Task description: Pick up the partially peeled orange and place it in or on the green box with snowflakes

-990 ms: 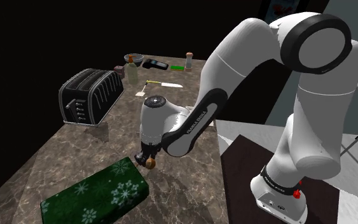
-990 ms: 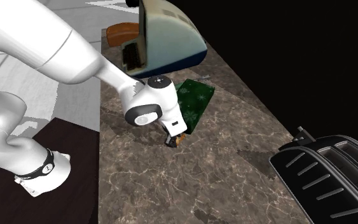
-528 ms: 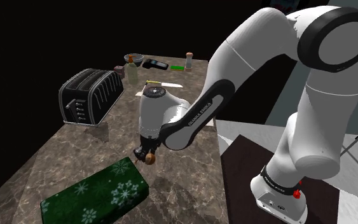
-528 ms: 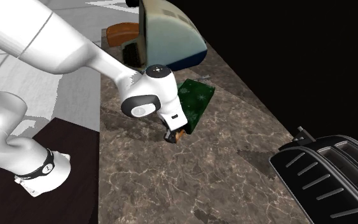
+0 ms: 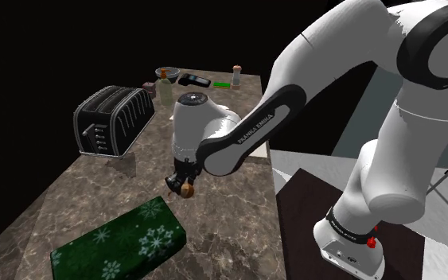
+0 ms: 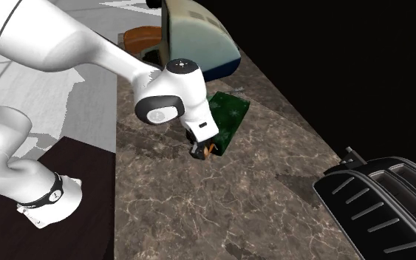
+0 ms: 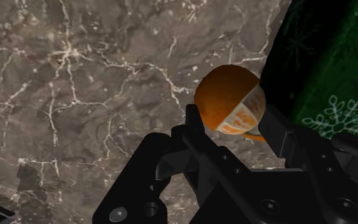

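Broadly, a dark veined marble countertop [image 5: 230,223] carried everything, with a black area beyond its far edge. The white Franka arm [image 5: 325,64] arched over it from the stand and bent down toward the shoulder view's lower left. A black slotted toaster [image 5: 112,119] sat well apart from the hand, further along the counter. The green box with snowflakes [image 5: 122,243] lay flat near the counter's close end, its corner just beside and below the hand.

The black gripper [image 7: 233,121] pointed down with its fingers partly closed, one on each side of the partially peeled orange [image 7: 225,95], clasping it across its middle. In the shoulder view the fruit hung at the fingertips and seemed clear of the marble, near the box's corner but not over its top.

Judged from its look, the orange would be light and fairly firm, though round and smooth-skinned, so it could roll or slip between flat pads. The exposed segments would be softer than the rind and easier to bruise. A hold across the widest part, on the rind and not the bared flesh, looked safest, and that was about where the fingers sat.

Smaller things stood far off at the counter's other end: a bottle [image 5: 165,86], a knife [image 5: 206,104] and a small jar [image 5: 236,74]. None lay between fruit and box. Only the box's own raised edge seemed likely to catch the fruit on a low sideways move.
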### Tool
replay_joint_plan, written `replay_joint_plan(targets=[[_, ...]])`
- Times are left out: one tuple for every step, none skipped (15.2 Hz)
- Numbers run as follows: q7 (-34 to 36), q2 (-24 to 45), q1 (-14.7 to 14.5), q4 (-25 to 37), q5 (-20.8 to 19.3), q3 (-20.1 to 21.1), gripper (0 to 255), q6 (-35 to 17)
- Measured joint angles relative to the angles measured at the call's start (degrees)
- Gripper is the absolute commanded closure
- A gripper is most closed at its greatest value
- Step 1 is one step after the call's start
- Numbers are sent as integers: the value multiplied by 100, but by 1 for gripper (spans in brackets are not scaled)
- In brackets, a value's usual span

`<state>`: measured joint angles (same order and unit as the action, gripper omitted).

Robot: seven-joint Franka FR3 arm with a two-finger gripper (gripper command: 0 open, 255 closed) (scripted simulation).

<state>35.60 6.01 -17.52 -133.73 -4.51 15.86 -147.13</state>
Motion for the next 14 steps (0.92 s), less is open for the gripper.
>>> replay_joint_plan(targets=[[-31,-77,6,-5,43,9,255,69],[-51,-135,7,7,75,17,255,136],[-64,-183,6,32,102,24,255,207],[-84,-252,5,43,138,32,255,284],[-100,-280,7,92,156,34,255,359],[-129,-332,12,126,186,34,255,443],[-138,-396,8,136,215,42,255,514],[-166,-440,14,170,240,40,255,588],[-200,-497,21,187,271,36,255,660],[-214,-533,22,234,289,36,255,742],[-232,-596,21,248,318,37,255,817],[-258,-647,24,275,343,34,255,893],[-267,-680,24,307,357,34,255,956],[-204,-665,-3,353,342,62,255,988]])
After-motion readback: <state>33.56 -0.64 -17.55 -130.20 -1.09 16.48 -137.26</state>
